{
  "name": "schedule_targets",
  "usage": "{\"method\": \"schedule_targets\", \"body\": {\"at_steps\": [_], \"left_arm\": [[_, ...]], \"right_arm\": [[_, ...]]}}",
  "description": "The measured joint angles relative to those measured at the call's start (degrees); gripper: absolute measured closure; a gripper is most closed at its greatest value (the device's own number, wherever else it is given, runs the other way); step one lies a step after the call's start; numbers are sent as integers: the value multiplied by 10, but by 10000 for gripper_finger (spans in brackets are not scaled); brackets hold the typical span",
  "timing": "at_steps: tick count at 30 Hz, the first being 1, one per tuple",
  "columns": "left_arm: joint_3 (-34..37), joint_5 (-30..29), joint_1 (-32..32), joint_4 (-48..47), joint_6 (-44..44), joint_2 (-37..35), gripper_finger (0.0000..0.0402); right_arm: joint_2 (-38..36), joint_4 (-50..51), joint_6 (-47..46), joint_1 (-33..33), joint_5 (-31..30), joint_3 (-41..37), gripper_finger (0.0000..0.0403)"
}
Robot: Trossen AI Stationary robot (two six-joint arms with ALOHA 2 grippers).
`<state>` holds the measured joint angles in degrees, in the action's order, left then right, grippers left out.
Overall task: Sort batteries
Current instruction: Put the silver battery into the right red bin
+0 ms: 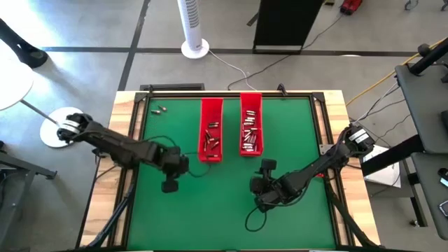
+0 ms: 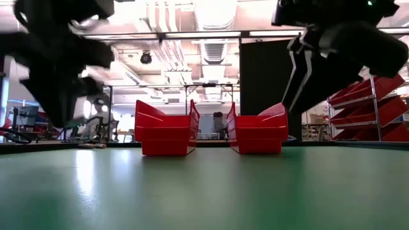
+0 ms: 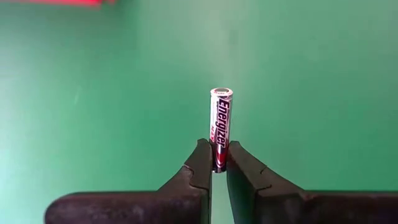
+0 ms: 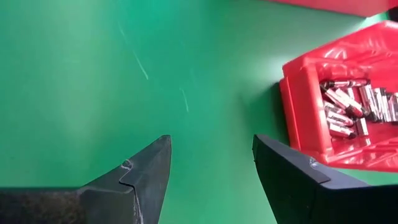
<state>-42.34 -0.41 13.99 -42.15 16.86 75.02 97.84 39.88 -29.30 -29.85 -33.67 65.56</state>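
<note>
Clamped between the left gripper's (image 3: 219, 163) fingertips is a single silver-and-red Energizer battery (image 3: 221, 127), pinched at its lower end and sticking out past the tips; this gripper hangs over the green table (image 1: 210, 203) left of the left red tray (image 1: 211, 129). Right gripper (image 4: 211, 168) hovers with its jaws spread and nothing between them, near the front of the right red tray (image 1: 251, 124). Both trays hold sorted batteries (image 4: 348, 106). Two loose batteries (image 1: 159, 109) lie near the table's far left corner.

Two red trays (image 1: 211, 112), two loose batteries (image 1: 159, 110)
</note>
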Motion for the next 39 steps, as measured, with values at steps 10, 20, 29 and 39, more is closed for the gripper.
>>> {"method": "schedule_targets", "body": {"at_steps": [10, 20, 29, 39], "left_arm": [[-111, -96, 80, 101, 102, 97, 394], [-233, -110, 81, 191, 47, 292, 394], [-304, -111, 78, 191, 36, 387, 392], [-312, -113, 72, 203, -9, 416, 389]], "right_arm": [[0, -7, -16, -20, 0, 17, 184], [2, -98, -67, -75, 1, -22, 184], [2, -351, -1, -84, -4, -114, 184], [21, -445, 90, -40, -6, -134, 184]]}}
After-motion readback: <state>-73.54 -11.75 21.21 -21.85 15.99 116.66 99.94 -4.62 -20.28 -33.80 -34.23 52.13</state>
